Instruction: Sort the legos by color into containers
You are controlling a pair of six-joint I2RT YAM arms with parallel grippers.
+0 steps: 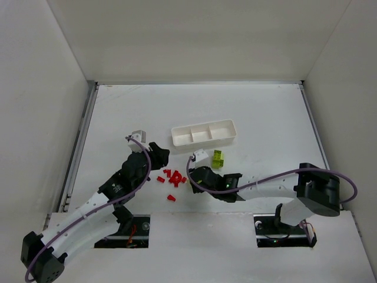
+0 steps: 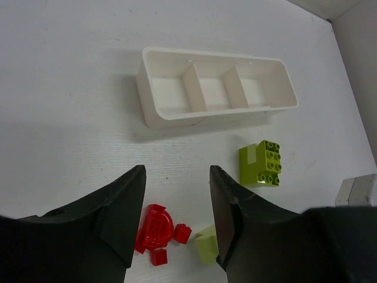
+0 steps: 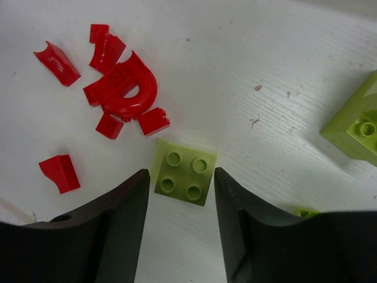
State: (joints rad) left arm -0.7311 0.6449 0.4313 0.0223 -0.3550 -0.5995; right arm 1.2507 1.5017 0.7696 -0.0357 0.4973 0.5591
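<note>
Right wrist view, your right gripper (image 3: pixel 181 171) straddles a yellow-green four-stud plastic brick (image 3: pixel 184 171), grip cannot be told, left gripper (image 2: pixel 177 168) parted, empty.

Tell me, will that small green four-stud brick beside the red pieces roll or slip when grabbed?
The green brick probably won't roll: it sits flat, square, studs up. It looks like hard plastic, so likely stiff. Its smooth sides might slip when squeezed.

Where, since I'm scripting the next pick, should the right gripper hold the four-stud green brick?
Probably by its two flat side walls, from straight above: the green brick lies studs-up, framed by the open right gripper; red pieces crowd only its far corner.
</note>
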